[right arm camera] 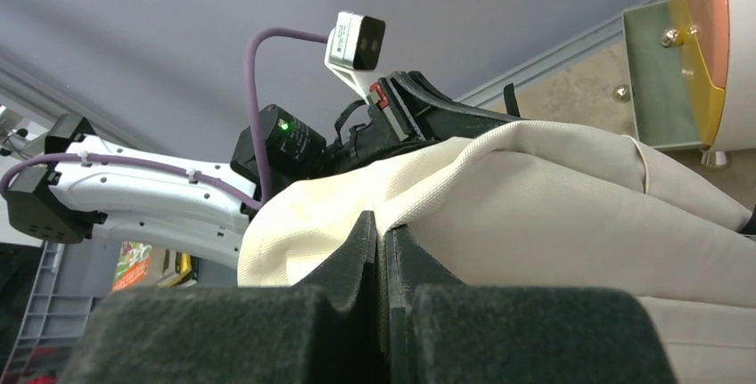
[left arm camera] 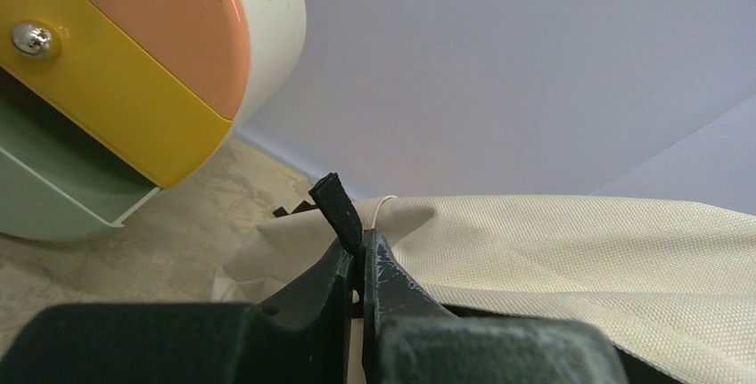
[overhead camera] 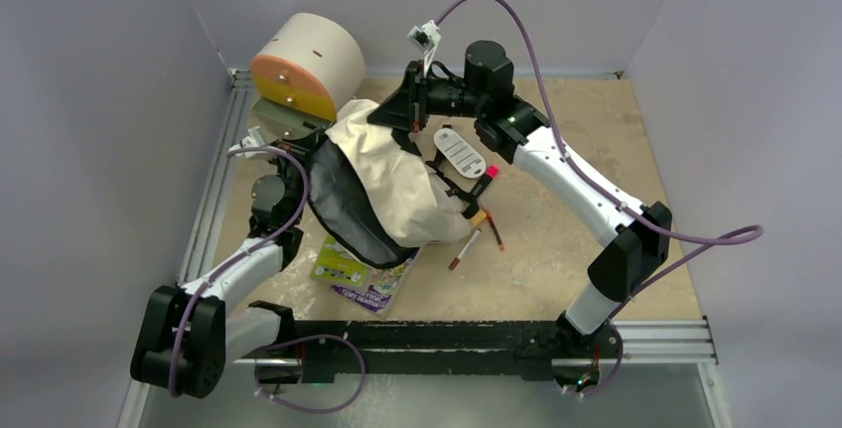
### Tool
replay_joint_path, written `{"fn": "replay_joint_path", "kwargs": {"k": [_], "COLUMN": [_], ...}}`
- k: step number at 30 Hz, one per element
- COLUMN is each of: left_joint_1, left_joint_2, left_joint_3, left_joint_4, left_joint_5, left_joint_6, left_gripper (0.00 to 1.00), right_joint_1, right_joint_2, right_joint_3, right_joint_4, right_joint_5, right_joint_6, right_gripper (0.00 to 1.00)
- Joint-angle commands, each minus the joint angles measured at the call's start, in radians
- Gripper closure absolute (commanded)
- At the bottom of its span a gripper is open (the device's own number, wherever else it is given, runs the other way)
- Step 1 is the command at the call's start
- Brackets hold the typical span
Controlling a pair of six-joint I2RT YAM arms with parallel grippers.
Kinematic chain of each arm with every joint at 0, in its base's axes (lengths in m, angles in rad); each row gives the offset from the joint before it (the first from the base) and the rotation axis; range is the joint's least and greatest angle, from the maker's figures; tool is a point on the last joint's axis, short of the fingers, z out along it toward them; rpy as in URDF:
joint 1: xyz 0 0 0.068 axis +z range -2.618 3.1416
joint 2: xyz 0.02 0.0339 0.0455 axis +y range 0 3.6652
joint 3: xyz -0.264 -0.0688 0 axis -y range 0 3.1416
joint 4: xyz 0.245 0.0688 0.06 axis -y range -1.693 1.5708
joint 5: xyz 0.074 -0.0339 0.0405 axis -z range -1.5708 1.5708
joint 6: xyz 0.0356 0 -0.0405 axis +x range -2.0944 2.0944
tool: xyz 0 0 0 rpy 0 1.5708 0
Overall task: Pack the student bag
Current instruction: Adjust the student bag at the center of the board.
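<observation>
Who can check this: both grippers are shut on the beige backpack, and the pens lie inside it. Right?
Not quite. The pens lie on the table beside the backpack, not inside it; the top view shows this. The left gripper and right gripper are indeed shut on it.

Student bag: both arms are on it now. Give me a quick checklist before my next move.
1. Left gripper shut on the black tab: ok.
2. Right gripper shut on the cream fabric of the student bag: ok.
3. Bag mouth open, dark lining showing: ok.
4. Markers and booklets packed: not ok, lying on the table beside the bag.
5. A gripper free to fetch them: not ok.
6. Bag clear of the drawer unit: cannot tell.
</observation>
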Motion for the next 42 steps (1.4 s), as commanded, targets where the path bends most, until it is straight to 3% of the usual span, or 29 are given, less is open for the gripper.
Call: {"fn": "replay_joint_path", "kwargs": {"k": [1,24,28,31,35,42], "left_joint_1": [0.012,0.012,0.012,0.012,0.012,0.012], "left_joint_2": [0.035,0.132,0.09,-0.002,-0.126,-0.331], "left_joint_3": [-0.042,-0.087,-0.064,-0.012,0.081,0.174], "left_joint_4": [-0.081,-0.07,-0.095,-0.216,-0.402,-0.729], "left_joint_5": [-0.078,-0.06,-0.01,-0.012,-0.036,-0.137], "left_joint_6": [0.022,-0.067,-0.052,-0.064,-0.047,-0.011], "left_gripper": [1.0,1.0,0.7,0.48,0.39,0.34], "right_joint_1": [-0.014,-0.052,-0.053,-0.054,-0.056,-0.059], "right_joint_2": [-0.148,-0.173,-0.172,-0.171,-0.169,-0.156], "right_joint_3": [0.07,0.104,0.089,0.085,0.09,0.102], "right_joint_4": [0.286,0.371,0.321,0.269,0.235,0.214], "right_joint_5": [-0.091,-0.061,0.009,0.092,0.189,0.323], "right_joint_6": [0.062,0.146,0.106,0.062,0.019,-0.009], "right_gripper": [1.0,1.0,1.0,1.0,1.0,1.0]}}
